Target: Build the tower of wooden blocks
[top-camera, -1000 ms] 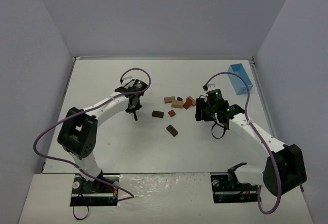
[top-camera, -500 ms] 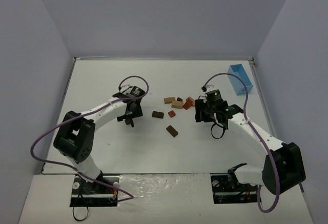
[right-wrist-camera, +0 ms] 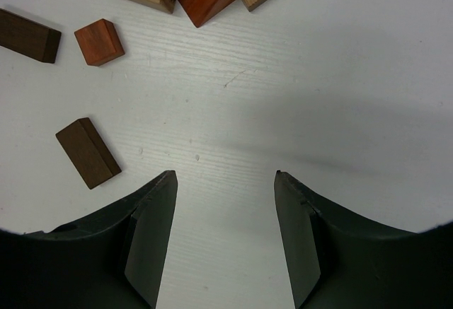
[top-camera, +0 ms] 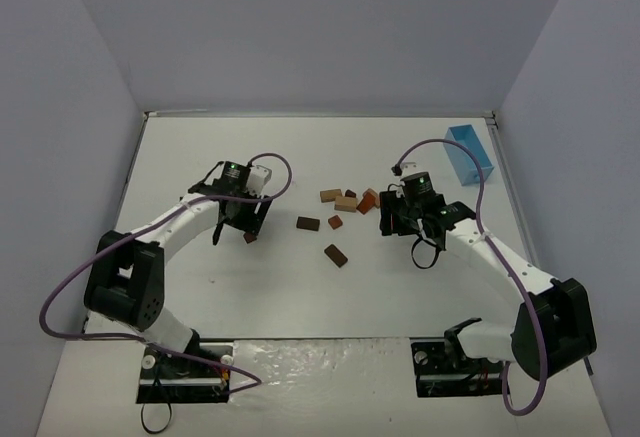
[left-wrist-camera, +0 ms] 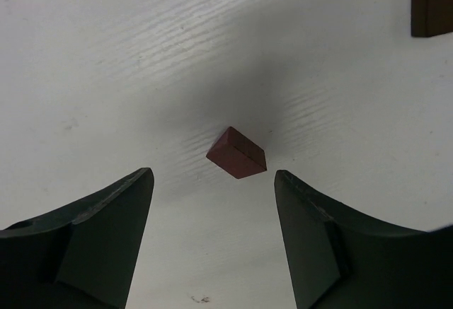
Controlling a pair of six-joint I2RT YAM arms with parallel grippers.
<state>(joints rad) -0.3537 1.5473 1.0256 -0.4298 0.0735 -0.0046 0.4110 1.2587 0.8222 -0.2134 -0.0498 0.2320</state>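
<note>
Left fingers (left-wrist-camera: 99,238) and right fingers (right-wrist-camera: 106,266) both gape wide over loose wood blocks (top-camera: 345,202); light blue box (top-camera: 468,152) contents unclear

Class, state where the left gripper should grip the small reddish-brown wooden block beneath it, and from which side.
Probably from straight above, pinching the reddish-brown block across two parallel side faces: it lies flat, alone, turned diagonally to the open left gripper, so rotate first.
</note>
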